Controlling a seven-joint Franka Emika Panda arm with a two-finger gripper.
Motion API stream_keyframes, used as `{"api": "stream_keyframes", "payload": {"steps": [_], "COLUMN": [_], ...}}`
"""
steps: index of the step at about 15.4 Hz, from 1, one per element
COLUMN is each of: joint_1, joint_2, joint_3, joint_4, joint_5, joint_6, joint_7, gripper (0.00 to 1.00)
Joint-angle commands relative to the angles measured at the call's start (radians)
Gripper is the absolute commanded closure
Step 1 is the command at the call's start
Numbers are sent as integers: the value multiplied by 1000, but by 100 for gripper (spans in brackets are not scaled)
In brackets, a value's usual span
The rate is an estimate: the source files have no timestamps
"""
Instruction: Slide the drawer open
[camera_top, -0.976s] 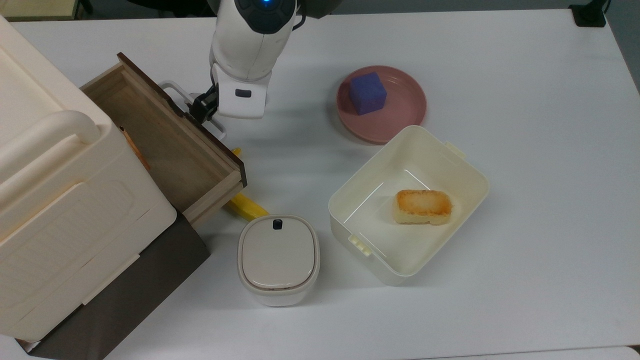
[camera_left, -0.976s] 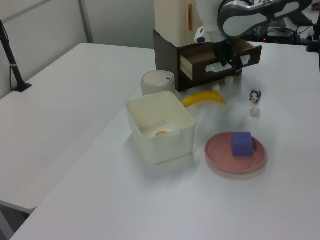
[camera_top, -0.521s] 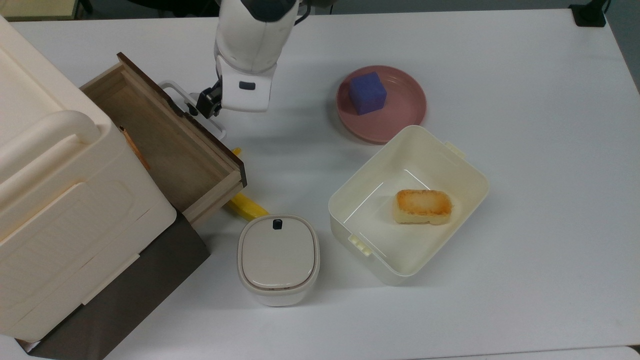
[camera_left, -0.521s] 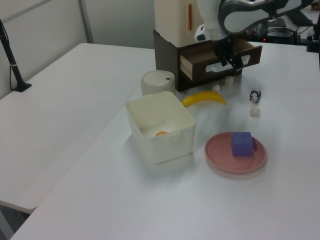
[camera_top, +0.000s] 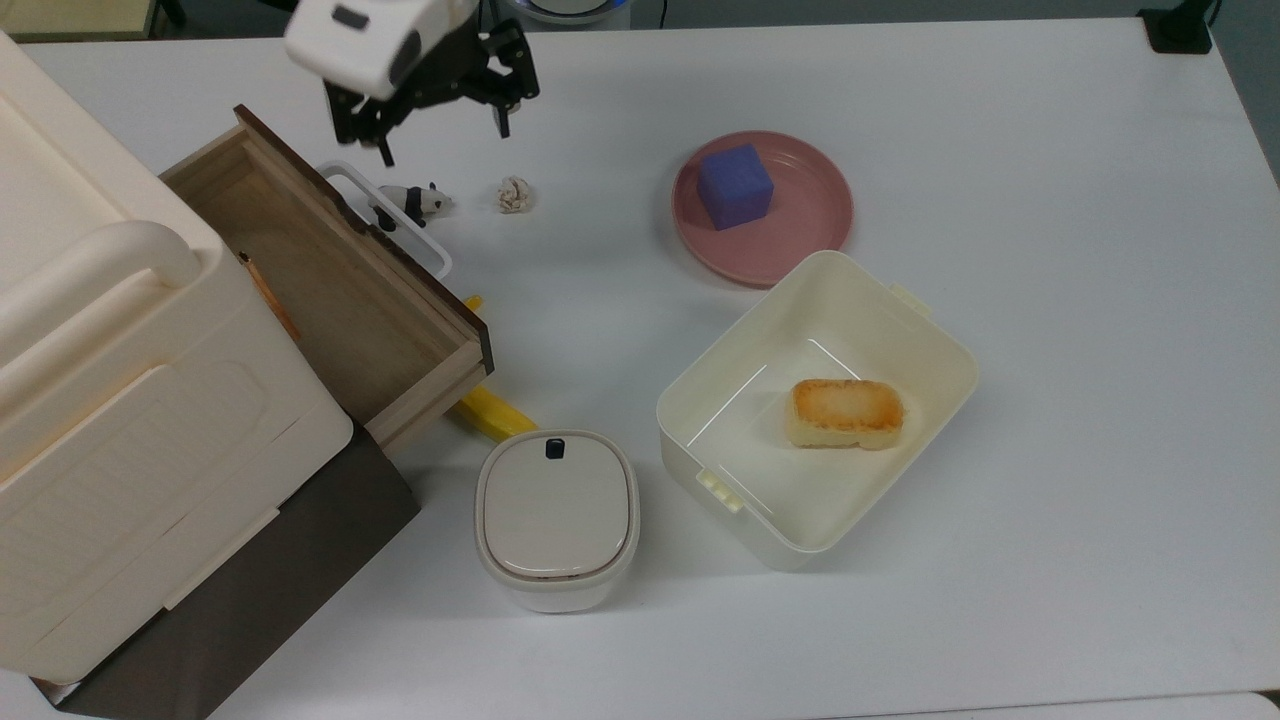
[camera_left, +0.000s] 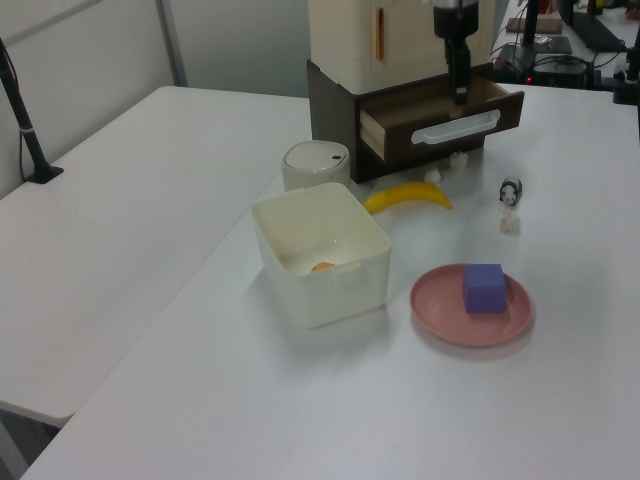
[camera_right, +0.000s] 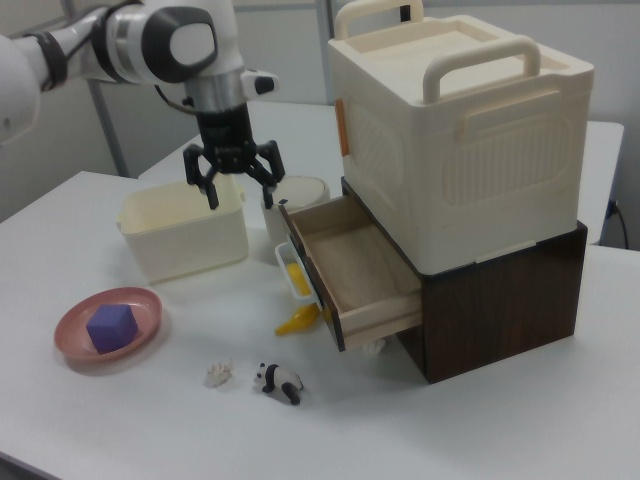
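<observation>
tool lifted off the handle

your tool (camera_top: 440, 125) has risen away from the drawer's white handle (camera_top: 385, 215) since the earlier frame, uncovering a toy panda (camera_top: 412, 203) and a paper ball (camera_top: 513, 194). its fingers (camera_right: 211, 190) hang spread apart, holding nothing. the drawer (camera_top: 330, 290) sits pulled out at the left of the top view, on the tabletop (camera_top: 1050, 200).

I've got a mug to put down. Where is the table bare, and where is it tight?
Bare table lies on the top view's right, past the pink plate and the cream open bin, and along its bottom edge below the bin. It is crowded by the open drawer: the toy panda, a crumpled wad, the banana and the lidded container sit close.
</observation>
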Motion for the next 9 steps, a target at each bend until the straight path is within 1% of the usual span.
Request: {"api": "stream_keyframes", "payload": {"steps": [1,2,4,7,9], "joint_1": [11,10,8,7,5], "joint_2": [-67,-81,-113,-190,-207], "joint_3": [-5,-5,-7,-7,-8], "joint_4": [-16,-18,-22,-60,-64], "joint_5": [36,36,38,48,59], "joint_6": [-5,-7,-17,-79,-93], "joint_7": [335,378,412,418,421], "gripper": [0,0,0,0,0]}}
